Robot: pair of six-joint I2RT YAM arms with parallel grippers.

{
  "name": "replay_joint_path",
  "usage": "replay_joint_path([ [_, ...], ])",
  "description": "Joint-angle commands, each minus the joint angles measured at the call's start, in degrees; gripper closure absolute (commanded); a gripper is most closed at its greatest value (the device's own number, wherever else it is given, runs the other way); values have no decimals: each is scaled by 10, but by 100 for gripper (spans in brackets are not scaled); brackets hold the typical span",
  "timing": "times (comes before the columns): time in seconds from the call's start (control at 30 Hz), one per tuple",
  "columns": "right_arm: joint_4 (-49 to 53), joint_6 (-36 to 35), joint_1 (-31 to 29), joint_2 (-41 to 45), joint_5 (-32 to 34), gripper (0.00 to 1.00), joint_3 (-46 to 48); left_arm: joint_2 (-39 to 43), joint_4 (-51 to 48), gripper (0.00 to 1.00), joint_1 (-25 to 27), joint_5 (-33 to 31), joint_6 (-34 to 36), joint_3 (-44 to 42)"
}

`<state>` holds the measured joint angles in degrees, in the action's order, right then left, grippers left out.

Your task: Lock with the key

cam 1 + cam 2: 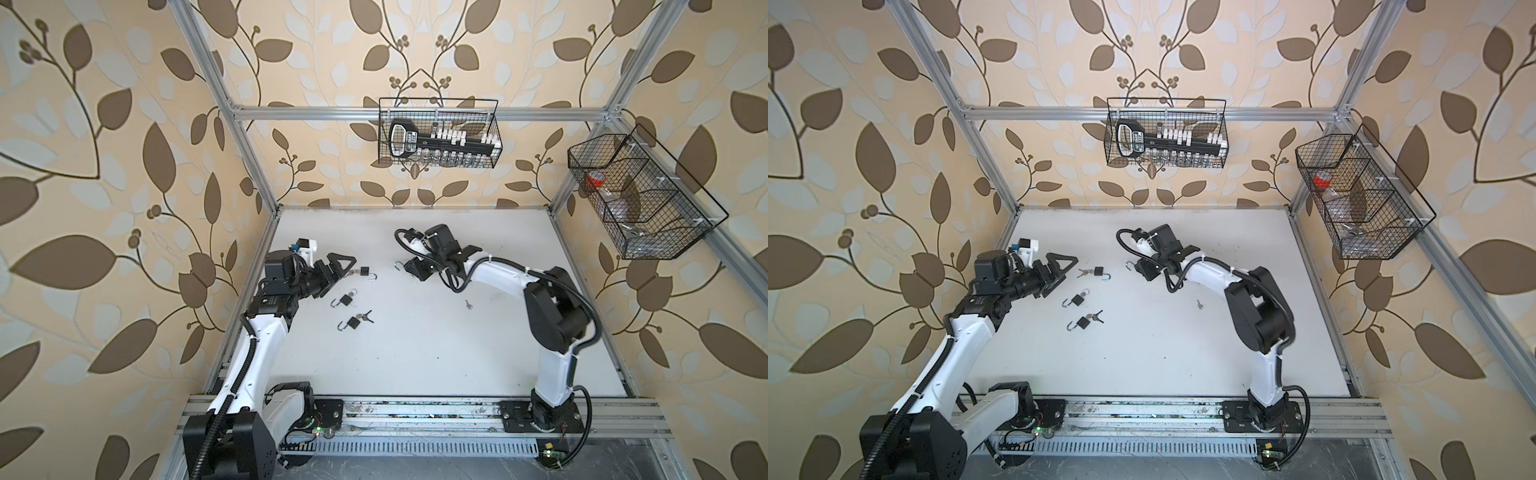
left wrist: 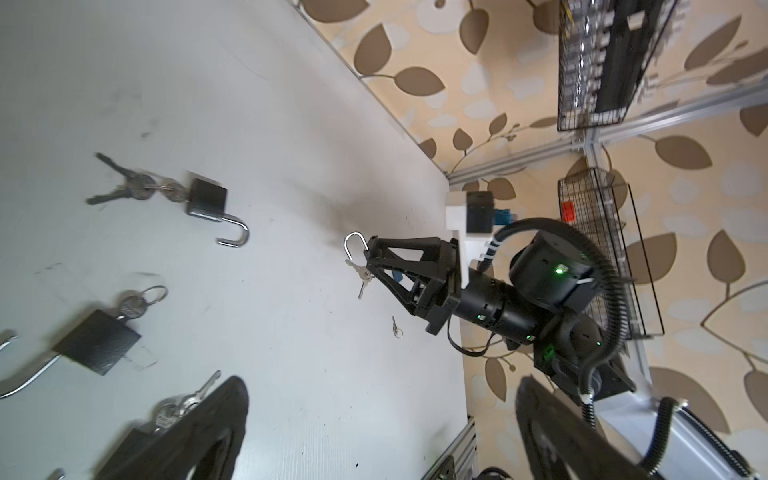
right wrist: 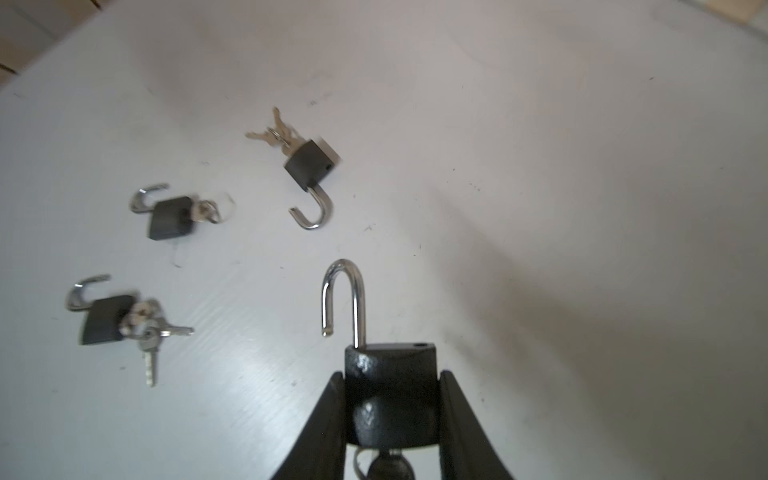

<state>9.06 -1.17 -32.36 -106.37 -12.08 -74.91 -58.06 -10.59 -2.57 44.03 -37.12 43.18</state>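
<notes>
The right gripper (image 3: 391,376) pinches a small black padlock (image 3: 390,361) by its sides over the back half of the white table (image 1: 415,353), its silver shackle (image 3: 343,291) swung open. Its inserted key (image 3: 388,465) is cut off at the frame edge. In both top views the gripper hides the padlock's body.

The left gripper (image 1: 343,276) gapes wide, holding nothing, beside 3 open black padlocks: back padlock (image 1: 365,272), middle padlock (image 1: 345,299) and front padlock (image 1: 354,322). A blurred left finger (image 2: 216,428) covers part of 1. A loose silver key (image 1: 468,304) lies apart. Bare tabletop stretches in front.
</notes>
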Motion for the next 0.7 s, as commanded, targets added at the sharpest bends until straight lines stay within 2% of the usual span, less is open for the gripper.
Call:
replay_joint_path([
  [0.0, -104, 68, -9, 91, -4, 91, 96, -1, 2, 1, 45, -29, 39, 28],
  [0.2, -149, 102, -16, 246, -23, 97, 239, -27, 40, 1, 129, -26, 49, 43],
  [0.4, -145, 79, -17, 356, -66, 100, 321, -28, 61, 1, 199, -29, 60, 48],
  [0.5, -163, 69, -17, 411, -54, 100, 368, -26, 74, 1, 226, -27, 66, 44],
  [0.67, -196, 60, -17, 481, -66, 100, 433, -34, 113, 10, 248, 2, 54, 41],
])
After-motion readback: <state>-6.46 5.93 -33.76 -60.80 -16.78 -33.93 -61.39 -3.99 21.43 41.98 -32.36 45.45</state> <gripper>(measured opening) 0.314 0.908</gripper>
